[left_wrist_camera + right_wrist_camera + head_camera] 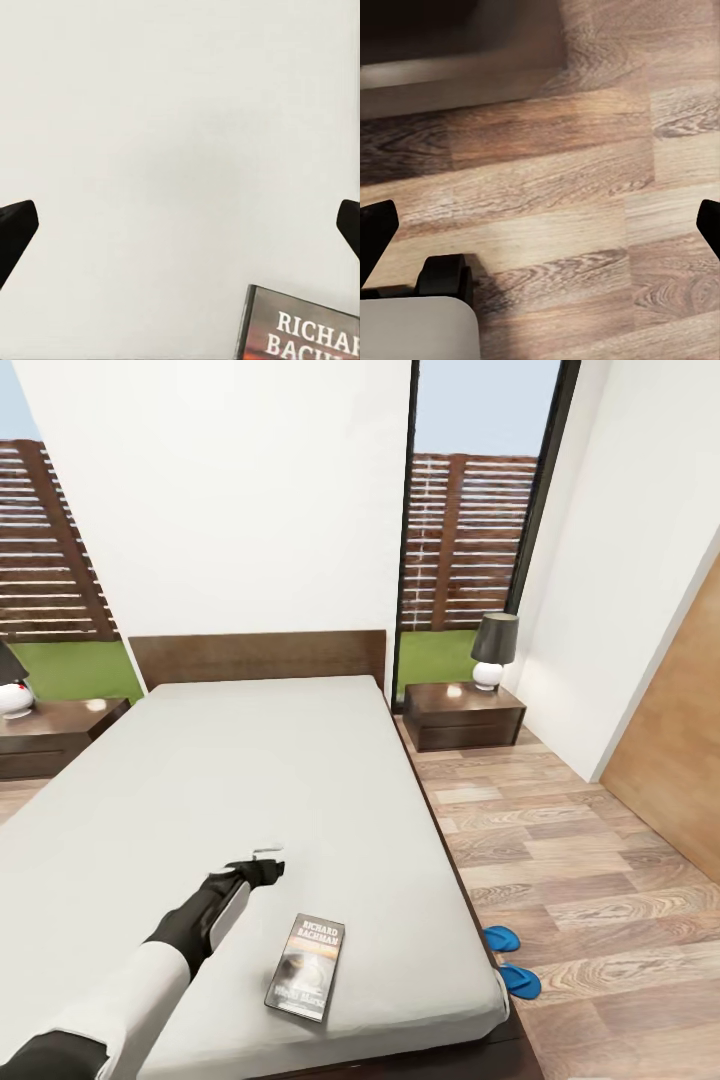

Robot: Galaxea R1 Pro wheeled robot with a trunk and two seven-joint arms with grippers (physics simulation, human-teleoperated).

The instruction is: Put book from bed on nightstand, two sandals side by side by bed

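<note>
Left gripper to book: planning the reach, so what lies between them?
Only bare mattress of the bed separates left gripper and book, head view.

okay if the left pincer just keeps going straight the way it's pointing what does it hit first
Most likely the bare mattress of the bed, which lies dead ahead of the open left pincer. The book sits off to one side of that line, though depth is unclear.

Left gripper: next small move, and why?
Probably shift the left gripper toward the book and lower it. Its fingers are spread wide over bare mattress, with the book lying flat off to one side, ungrasped.
</note>
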